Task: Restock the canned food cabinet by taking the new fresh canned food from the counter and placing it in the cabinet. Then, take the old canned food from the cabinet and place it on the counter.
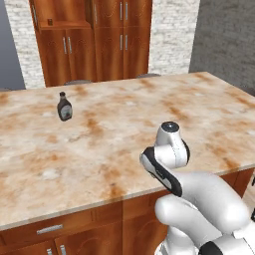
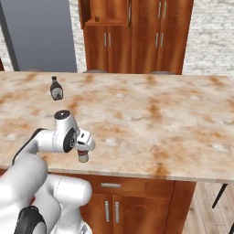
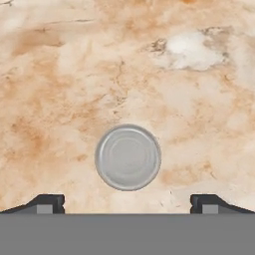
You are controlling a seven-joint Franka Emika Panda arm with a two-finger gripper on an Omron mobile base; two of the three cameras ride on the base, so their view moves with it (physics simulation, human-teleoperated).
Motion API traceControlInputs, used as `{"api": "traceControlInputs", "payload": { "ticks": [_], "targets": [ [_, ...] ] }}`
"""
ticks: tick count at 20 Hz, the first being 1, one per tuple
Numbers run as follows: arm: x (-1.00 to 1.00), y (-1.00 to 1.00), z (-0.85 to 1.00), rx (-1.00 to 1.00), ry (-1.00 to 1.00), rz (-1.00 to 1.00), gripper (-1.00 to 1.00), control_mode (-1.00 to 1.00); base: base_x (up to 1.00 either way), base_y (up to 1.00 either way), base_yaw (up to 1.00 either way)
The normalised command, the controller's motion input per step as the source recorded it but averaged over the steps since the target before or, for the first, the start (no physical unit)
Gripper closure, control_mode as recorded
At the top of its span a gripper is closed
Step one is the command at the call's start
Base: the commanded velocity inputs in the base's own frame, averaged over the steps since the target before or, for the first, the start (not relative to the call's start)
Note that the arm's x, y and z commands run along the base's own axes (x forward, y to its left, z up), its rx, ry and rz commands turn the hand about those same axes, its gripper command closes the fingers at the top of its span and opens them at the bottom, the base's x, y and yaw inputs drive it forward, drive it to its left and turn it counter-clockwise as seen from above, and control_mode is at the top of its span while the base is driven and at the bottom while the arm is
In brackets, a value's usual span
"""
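A small can of new canned food (image 2: 82, 157) stands upright near the front edge of the beige, orange-blotched counter (image 2: 160, 114). In the hand view its round grey metal top (image 3: 127, 157) lies just ahead of my gripper (image 3: 127, 204), centred between the two wide-apart fingertips. My gripper (image 2: 83, 150) points straight down over the can, open and holding nothing. The reddish-brown canned food cabinet (image 1: 94, 40) stands behind the counter, its upper left compartment open. On that shelf is a tiny dark item (image 2: 97, 19), too small to identify as the old canned food.
A dark brown bottle (image 1: 64, 107) stands on the far left part of the counter (image 1: 124, 114). Grey stool tops (image 2: 93, 71) show just beyond the counter's far edge. Wood base drawers with silver pulls (image 2: 111, 185) sit under the front edge.
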Motion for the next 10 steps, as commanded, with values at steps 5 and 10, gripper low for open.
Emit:
{"api": "traceControlInputs", "payload": {
  "ticks": [5,10],
  "targets": [
    [0.23,0.0,-0.27,0.0,0.07,0.0,-1.0,-1.0,0.0,0.0,0.0],
    [0.19,0.0,-0.12,0.0,0.08,0.0,-1.0,-1.0,0.0,0.0,0.0]
  ]
}}
